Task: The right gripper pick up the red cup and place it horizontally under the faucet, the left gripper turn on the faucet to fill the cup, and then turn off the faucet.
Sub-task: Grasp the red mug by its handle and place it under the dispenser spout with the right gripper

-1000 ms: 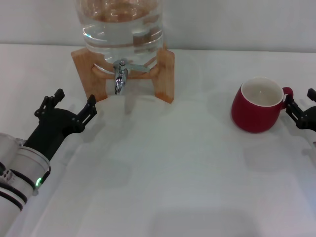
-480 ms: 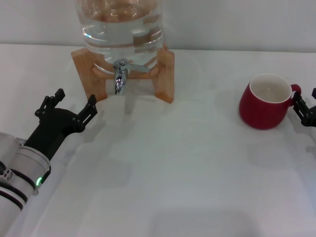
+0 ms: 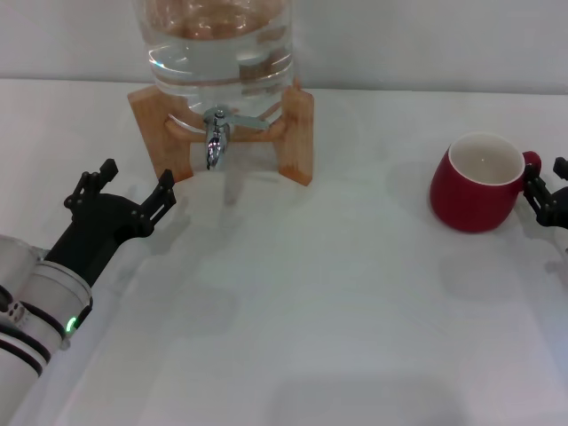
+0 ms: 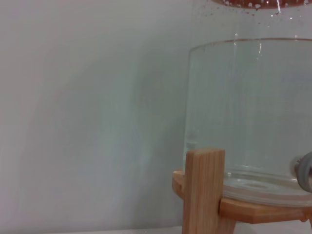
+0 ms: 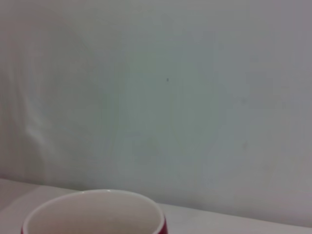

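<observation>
My right tool (image 3: 543, 190) at the worktop's right edge, fingers around the red cup's (image 3: 477, 183) handle, grip uncertain, cup barely shifted since a moment ago, my left tool (image 3: 124, 188) gaping wide, empty, unmoved near the faucet (image 3: 217, 135)

The right gripper (image 3: 552, 191) is cut off by the head view's right edge, its arm unseen, so its grip on the red cup (image 3: 477, 183) cannot be told. The water jar (image 3: 220, 53) loses its top there. The right wrist view shows only the cup's rim.
</observation>
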Controlling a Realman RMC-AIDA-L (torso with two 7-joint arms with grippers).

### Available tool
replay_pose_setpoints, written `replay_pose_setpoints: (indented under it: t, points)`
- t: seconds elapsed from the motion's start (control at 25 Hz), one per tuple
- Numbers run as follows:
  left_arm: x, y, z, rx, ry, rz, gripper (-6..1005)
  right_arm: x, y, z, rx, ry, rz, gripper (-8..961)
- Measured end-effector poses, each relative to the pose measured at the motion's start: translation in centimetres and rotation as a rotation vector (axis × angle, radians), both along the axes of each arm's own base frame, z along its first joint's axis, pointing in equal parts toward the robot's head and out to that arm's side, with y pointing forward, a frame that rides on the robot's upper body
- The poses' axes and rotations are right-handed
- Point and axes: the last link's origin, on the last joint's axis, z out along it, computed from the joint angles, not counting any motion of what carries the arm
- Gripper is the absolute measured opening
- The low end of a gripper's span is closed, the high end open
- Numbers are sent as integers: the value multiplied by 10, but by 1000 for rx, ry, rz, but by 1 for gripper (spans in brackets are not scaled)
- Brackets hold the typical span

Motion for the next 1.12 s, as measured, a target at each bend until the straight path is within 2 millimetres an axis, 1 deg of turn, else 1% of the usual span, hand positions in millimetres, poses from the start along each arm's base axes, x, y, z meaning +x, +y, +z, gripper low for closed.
replay_pose_setpoints:
  t: [0.24,0.44,0.76,1.12]
  points:
    - [0,0,0,0,0,1,886,-1,0,-1,-8,-4,6,425]
    - [0,0,0,0,1,1,886,-3,0,-4,-20,-10,15,206]
    - [-1,0,1,0,2,1,886,-5,-1,-7,-42,-21,34,72]
    - [-1,0,1,0,2,1,886,-10,-3,-11,-56,-18,62,69]
